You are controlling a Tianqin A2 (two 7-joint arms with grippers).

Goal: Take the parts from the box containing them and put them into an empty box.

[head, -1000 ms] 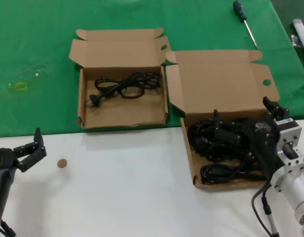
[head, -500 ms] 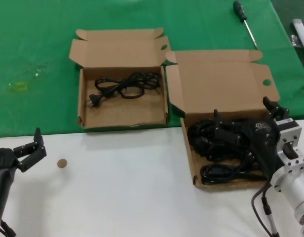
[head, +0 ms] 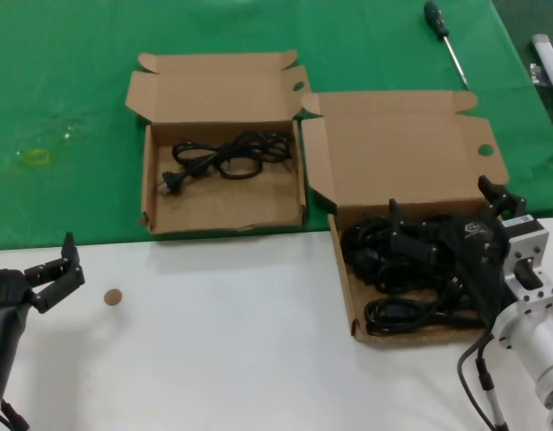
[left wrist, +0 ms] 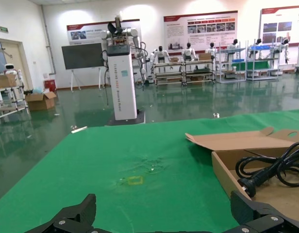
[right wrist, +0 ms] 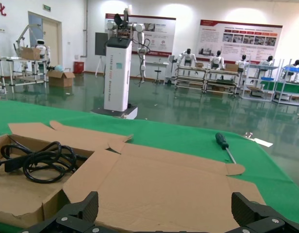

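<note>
The larger box [head: 344, 278] sits at the right with a heap of black cords [head: 384, 314] in it. My right gripper [head: 438, 197] hangs over that heap, open, nothing between its fingers; in the right wrist view it [right wrist: 165, 203] faces the big lid flap [right wrist: 164, 179]. The smaller box [head: 147, 180] lies at the back left and holds one cord [head: 227, 154], which also shows in the left wrist view as a cord [left wrist: 266, 167] in the box [left wrist: 227, 172]. My left gripper [head: 50, 262] waits open over the white table at the near left, empty [left wrist: 164, 206].
A green-handled screwdriver [head: 445, 40] lies on the green cloth behind the larger box. A small brown disc [head: 112, 296] rests on the white table near the left gripper. A white object [head: 548, 54] pokes in at the far right edge.
</note>
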